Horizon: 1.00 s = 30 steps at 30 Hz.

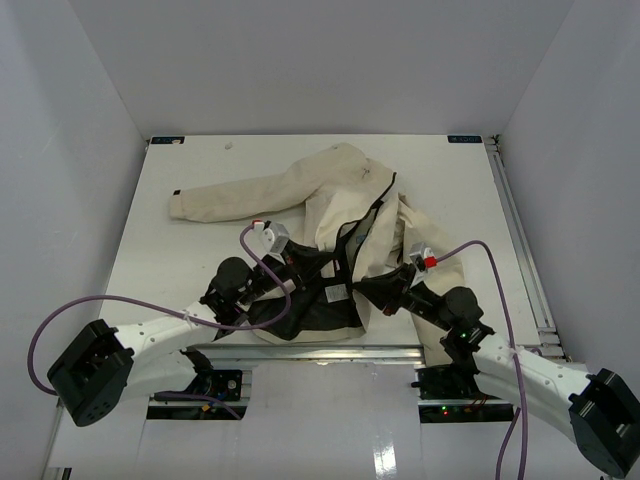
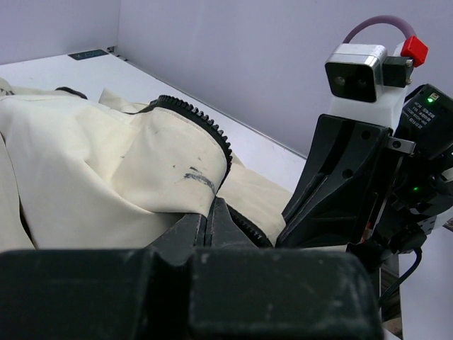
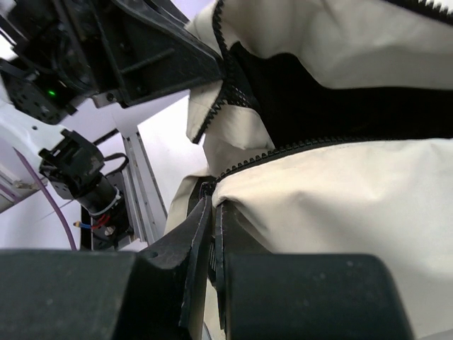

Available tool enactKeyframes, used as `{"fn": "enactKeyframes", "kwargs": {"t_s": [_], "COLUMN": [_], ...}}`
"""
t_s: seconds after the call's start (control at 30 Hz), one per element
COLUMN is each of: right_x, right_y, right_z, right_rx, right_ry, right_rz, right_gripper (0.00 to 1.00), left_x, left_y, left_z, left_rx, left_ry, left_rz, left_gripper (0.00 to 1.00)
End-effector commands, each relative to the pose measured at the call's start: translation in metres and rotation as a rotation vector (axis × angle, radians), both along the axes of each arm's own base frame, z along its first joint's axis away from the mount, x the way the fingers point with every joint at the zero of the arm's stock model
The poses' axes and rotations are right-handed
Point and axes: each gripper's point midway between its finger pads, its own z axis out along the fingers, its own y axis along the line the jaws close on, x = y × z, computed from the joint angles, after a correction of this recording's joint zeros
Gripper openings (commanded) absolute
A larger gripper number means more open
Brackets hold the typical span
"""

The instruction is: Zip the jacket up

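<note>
Left end effector (image 2: 210, 216), right end effector (image 3: 212, 212): both tight on jacket (image 1: 335, 185), seemingly zipper edges.

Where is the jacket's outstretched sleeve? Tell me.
Top view: the jacket's sleeve lies across the table's far left, cuff toward the left wall, beyond the left arm.

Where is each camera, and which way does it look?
Top: above, behind both arms, looking down at the cream-beige fabric jacket on the white table.
Left wrist: on the left arm, looking along its shut fingers pinching the jacket's zipper edge; right arm shows.
Right wrist: likewise along its fingers; left arm shows.
All share the jacket.
</note>
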Motion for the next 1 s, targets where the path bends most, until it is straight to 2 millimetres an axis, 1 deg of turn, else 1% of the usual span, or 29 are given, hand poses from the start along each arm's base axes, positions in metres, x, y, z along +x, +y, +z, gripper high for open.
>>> {"fn": "enactKeyframes", "kwargs": {"t_s": [0.0,0.17,0.23,0.33,0.97], "right_x": [-0.013,-0.017,-0.016,-0.016,-0.015], "right_y": [-0.004,-0.006,-0.006,-0.005,0.004], "right_z": [0.041,0.049,0.047,0.049,0.056], "right_rx": [0.125,0.166,0.163,0.176,0.222], "right_ry": [-0.124,-0.172,-0.166,-0.167,-0.149], "right_rz": [0.039,0.045,0.044,0.048,0.08], "right_gripper": [0.08,0.08,0.08,0.08,0.08], "left_x": [-0.008,-0.009,-0.01,-0.012,-0.008], "left_y": [0.006,0.005,0.005,0.006,0.006], "left_z": [0.029,0.03,0.031,0.032,0.028], "left_rx": [-0.097,-0.113,-0.122,-0.135,-0.135], "left_ry": [-0.071,-0.064,-0.063,-0.06,-0.055], "left_rz": [-0.01,-0.018,-0.022,-0.029,-0.012], "left_gripper": [0.0,0.0,0.0,0.0,0.0]}}
